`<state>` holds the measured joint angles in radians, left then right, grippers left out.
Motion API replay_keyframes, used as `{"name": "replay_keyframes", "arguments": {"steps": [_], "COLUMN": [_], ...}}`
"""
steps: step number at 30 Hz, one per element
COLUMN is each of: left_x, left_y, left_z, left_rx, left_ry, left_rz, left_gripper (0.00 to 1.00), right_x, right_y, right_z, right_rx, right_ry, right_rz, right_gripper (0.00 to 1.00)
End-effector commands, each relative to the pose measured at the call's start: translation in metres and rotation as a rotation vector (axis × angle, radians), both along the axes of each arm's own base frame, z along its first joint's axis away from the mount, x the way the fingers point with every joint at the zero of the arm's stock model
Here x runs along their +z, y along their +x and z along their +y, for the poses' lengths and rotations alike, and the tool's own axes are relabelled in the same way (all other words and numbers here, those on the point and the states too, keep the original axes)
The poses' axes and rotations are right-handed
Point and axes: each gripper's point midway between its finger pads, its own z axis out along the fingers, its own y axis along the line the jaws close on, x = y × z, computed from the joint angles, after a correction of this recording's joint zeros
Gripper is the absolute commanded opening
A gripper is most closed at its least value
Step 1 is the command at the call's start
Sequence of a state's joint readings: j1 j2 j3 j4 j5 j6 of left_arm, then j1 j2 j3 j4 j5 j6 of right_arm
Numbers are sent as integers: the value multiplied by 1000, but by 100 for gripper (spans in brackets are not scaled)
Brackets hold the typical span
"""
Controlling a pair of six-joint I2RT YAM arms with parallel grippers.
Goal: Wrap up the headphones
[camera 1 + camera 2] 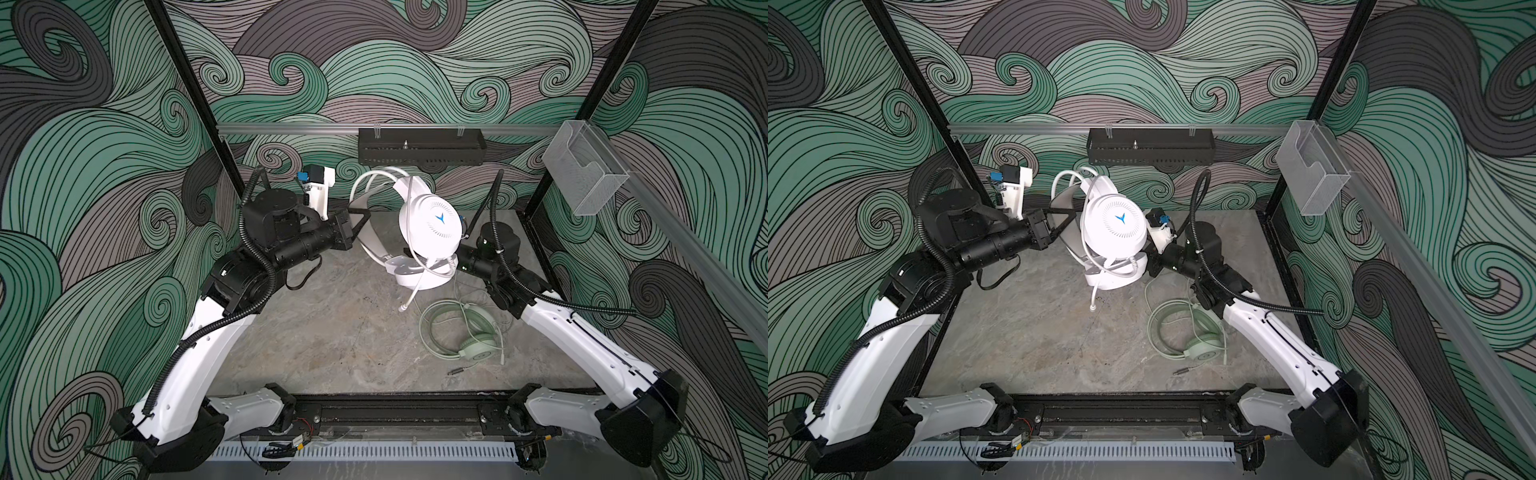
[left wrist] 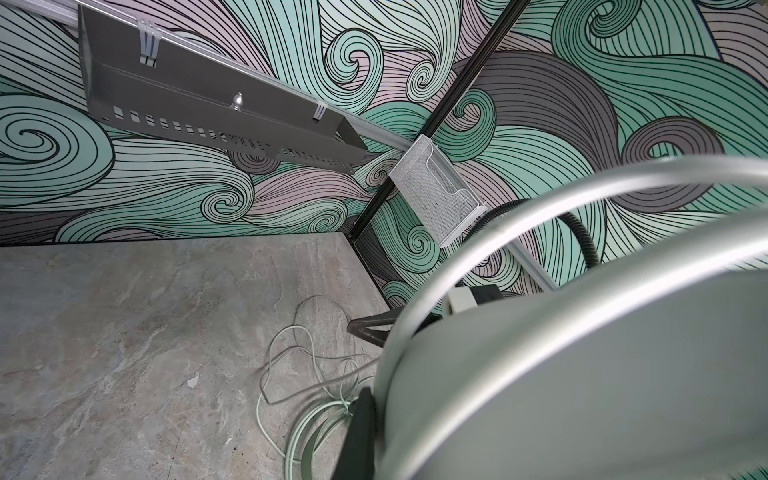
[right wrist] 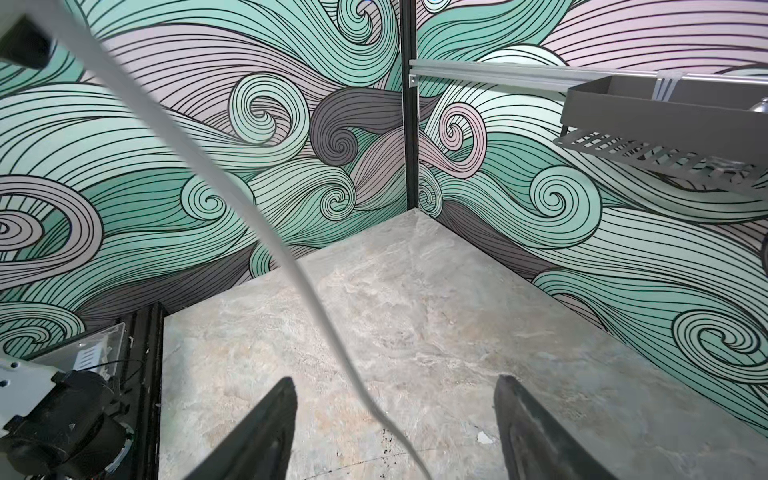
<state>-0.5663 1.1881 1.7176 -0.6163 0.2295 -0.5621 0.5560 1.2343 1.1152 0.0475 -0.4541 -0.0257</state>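
You have left fingers (image 2: 360,432) pinching the white headset (image 1: 430,222) by its band, just before the black shelf (image 1: 419,145); right fingers (image 3: 266,428) spread, white cable (image 3: 291,257) between; mint headset (image 1: 478,347) on desk (image 1: 332,332), nearer in.

The left arm (image 1: 195,361) and right arm (image 1: 582,336) have white shell links with small screw holes and black cylindrical joints. A black corrugated hose (image 1: 258,254) runs along each. The right gripper (image 3: 395,379) has black tapered fingers (image 3: 266,432).

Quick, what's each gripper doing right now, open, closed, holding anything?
Left gripper: shut on the white headset, at its headband.
Right gripper: open, empty; the white cable passes loose between its jaws.
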Motion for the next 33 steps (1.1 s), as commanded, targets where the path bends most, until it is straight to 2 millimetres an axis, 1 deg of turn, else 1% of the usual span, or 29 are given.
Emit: {"name": "replay_keyframes", "arguments": {"steps": [1,7,13,18,25,29,33], "left_x": [37,39,43,46,54,58,64], "left_y": [-7,-7,-6,-6,-8,-9,-8], "left_z": [4,3,2,2,-1,0,-2], "left_rx": [8,5,6,8,-9,-12,-16], "left_ry": [-102,-117,-142,-160,-197,-221,-256], "left_rz": [-64,-53,-54,-57,-67,-71,-74], "left_gripper": [0,0,0,0,0,0,0], "right_x": [9,-3,-14,-23,-33,-40,-41], "right_y": [2,5,4,1,0,1,-1], "right_z": [3,13,14,20,23,24,24], "right_rx": [8,48,44,57,53,55,57], "right_ry": [61,99,92,87,75,78,77], "right_rz": [-14,26,44,61,81,100,105], "right_gripper": [76,76,74,67,64,58,49]}}
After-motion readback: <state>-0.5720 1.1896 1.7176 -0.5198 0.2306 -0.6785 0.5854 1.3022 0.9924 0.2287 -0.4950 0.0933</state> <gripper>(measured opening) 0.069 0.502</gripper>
